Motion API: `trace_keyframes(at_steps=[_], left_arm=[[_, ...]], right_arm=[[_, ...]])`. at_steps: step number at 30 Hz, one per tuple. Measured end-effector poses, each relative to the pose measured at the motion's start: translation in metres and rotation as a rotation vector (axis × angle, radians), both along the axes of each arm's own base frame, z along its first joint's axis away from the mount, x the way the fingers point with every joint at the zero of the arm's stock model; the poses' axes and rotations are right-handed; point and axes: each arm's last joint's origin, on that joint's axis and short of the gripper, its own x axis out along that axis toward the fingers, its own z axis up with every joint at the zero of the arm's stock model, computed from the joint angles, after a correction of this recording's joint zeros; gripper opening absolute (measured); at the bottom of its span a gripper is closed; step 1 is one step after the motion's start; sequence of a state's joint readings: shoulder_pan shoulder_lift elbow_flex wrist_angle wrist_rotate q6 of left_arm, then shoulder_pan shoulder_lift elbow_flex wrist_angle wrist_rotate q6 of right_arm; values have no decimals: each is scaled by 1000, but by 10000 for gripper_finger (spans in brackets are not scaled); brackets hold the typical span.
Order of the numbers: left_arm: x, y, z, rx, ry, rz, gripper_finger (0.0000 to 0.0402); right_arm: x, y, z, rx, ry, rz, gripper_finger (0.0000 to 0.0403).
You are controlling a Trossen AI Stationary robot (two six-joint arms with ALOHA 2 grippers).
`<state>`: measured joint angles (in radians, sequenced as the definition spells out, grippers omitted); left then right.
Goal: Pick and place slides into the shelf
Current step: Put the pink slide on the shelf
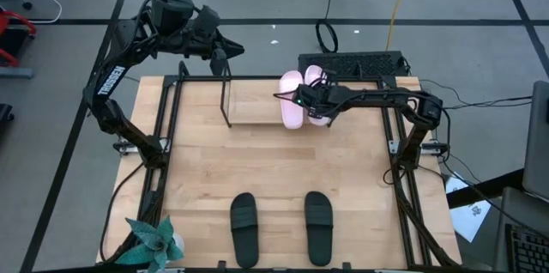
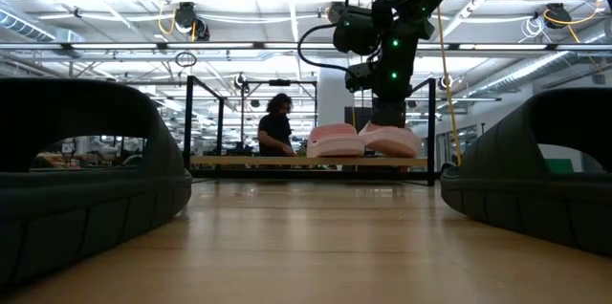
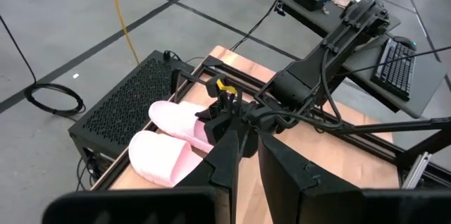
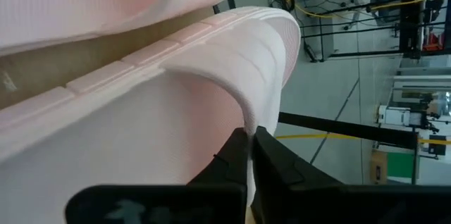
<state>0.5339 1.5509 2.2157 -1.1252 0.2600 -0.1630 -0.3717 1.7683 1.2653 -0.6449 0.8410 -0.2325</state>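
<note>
Two pale pink slides lie side by side on the shelf (image 1: 254,106), a black rod rack with a light wooden base at the table's far edge. They are the left one (image 1: 292,108) and the right one (image 1: 318,84). My right gripper (image 1: 302,98) reaches in from the right and is shut on the right pink slide (image 2: 390,139). Two black slides (image 1: 244,228) (image 1: 318,227) rest sole-down near the table's near edge. My left gripper (image 1: 230,51) hangs raised beyond the far left corner, its fingers a narrow gap apart and touching nothing. My right gripper (image 4: 250,134) pinches the free edge of the pink slide's wide top strap (image 4: 245,115) between its two fingers. It comes from the right, slanting down (image 2: 387,113). The slide sits roughly level beside the other pink slide; whether its sole rests on the shelf's base, I cannot tell.
The shelf's upright end loop (image 1: 226,93) stands left of the pink slides, with bare wooden base between. A black table frame (image 1: 163,161) runs along both sides. A potted plant (image 1: 153,244) sits at the near left corner. A person (image 2: 275,130) stands far behind the table.
</note>
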Motion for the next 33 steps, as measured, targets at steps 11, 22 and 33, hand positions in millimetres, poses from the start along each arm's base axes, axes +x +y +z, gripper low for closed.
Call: trace_keyframes(at_steps=[11, 22, 33], left_arm=[[0, 0, 0, 3, 1, -2, 51], [0, 0, 0, 4, 0, -1, 51], [0, 0, 0, 3, 0, -1, 51]], right_arm=[[4, -1, 0, -9, -11, 35, 0], [7, -1, 0, 44, -62, 62, 9], [10, -1, 0, 75, -115, 82, 33]])
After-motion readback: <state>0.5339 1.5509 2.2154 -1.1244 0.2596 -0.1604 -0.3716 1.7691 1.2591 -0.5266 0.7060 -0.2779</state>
